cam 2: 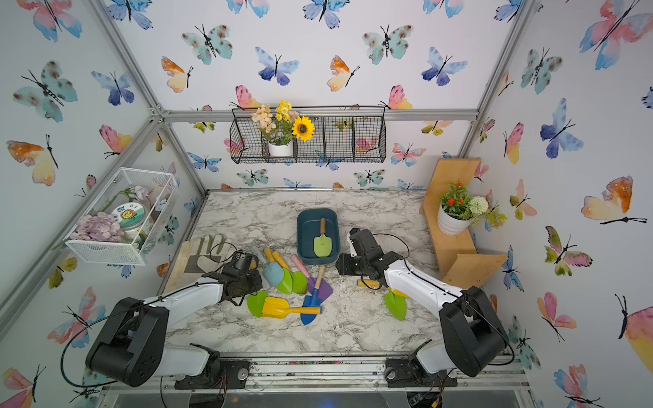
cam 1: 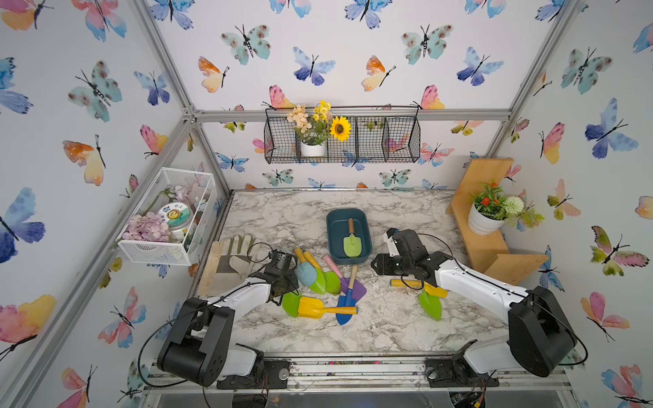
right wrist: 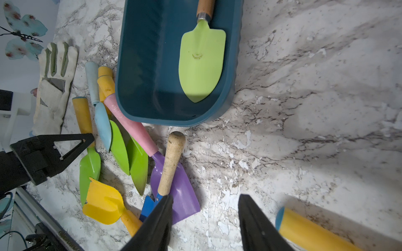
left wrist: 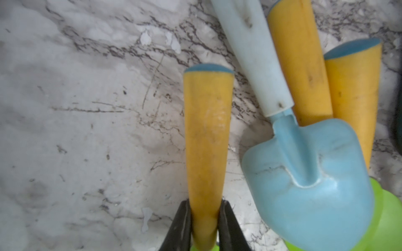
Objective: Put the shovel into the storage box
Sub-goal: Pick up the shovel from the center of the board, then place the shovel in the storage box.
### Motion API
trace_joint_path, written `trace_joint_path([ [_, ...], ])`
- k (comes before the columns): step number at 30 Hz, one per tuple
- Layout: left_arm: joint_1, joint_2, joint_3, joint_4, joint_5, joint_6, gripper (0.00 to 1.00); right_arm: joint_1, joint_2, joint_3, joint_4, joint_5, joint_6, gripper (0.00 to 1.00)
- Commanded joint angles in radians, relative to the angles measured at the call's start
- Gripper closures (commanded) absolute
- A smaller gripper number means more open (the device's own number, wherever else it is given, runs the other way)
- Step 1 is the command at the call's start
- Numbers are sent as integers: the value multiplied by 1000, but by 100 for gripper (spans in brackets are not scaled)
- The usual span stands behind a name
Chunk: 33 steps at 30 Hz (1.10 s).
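Left hand (left wrist: pixel 204 203) grips a green shovel (right wrist: pixel 90 165)
It is clamped tight on the yellow handle (left wrist: pixel 206 141), on the tabletop (cam 1: pixel 388 328), apart from the blue storage box (cam 1: pixel 337 226); the right hand (right wrist: pixel 204 196) is open and empty

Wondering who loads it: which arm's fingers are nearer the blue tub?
Right. The right gripper hangs close beside the storage box; the left gripper, fingers shut on a yellow shovel handle, is farther.

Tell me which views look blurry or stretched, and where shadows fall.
Both top views: evenly lit, sharp, walls stretched wide toward the edges. Left wrist view: soft and hazy over the yellow handle and blue shovel. Right wrist view: box crisp, right pincer blurred close to the lens, soft shadows across the table.
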Motion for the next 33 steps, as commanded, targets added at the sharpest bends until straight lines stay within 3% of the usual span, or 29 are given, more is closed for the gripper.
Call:
trace_joint_path([
  [1, 0, -40, 20, -52, -61, 1, 84, -1, 9, 21, -9, -4, 4, 47],
  [6, 0, -64, 52, -89, -83, 5, 89, -2, 11, 19, -4, -5, 3, 47],
  [18, -18, -83, 173, -168, -105, 31, 92, -1, -2, 9, 3, -2, 5, 47],
  [24, -27, -47, 270, -194, -125, 61, 93, -1, 6, 21, 9, -5, 7, 47],
  [33, -89, 55, 469, -215, -55, 74, 93, -1, 4, 38, 1, -7, 2, 47],
])
